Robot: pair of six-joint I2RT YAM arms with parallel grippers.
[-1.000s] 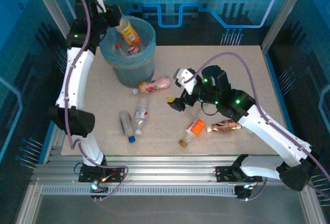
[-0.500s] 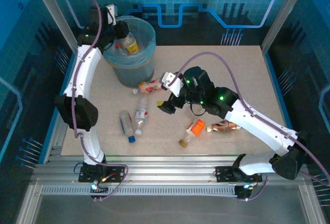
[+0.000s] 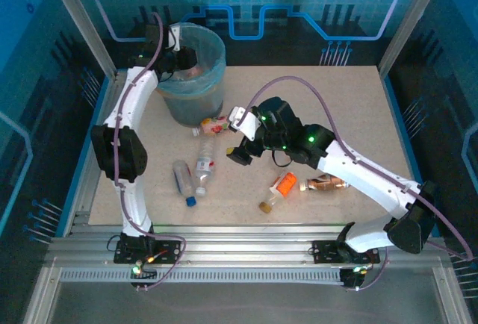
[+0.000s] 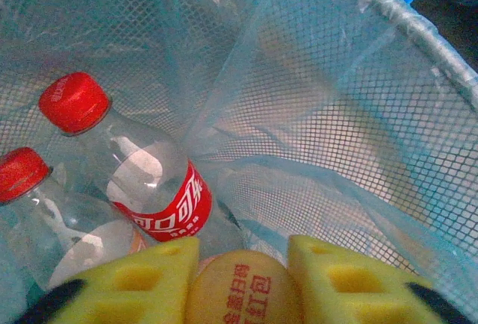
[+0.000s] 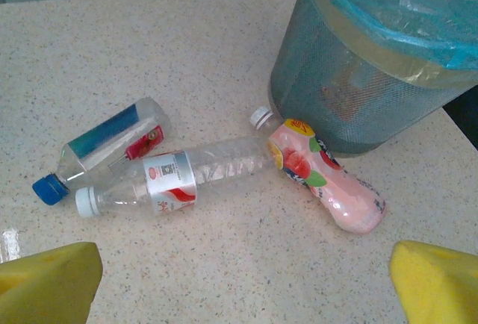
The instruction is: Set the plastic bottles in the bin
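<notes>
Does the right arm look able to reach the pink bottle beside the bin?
Probably yes: the right gripper hovers open near the pink bottle, which lies uncovered, though the bin and a clear bottle crowd it.

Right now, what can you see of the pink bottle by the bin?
The pink bottle lies on its side on the table, nothing gripping it. Pink, opaque-looking plastic body, fruit-print label by the neck, white cap. Its cap end sits at the foot of the bin; contact unclear. The base of a clear bottle meets its shoulder.
</notes>
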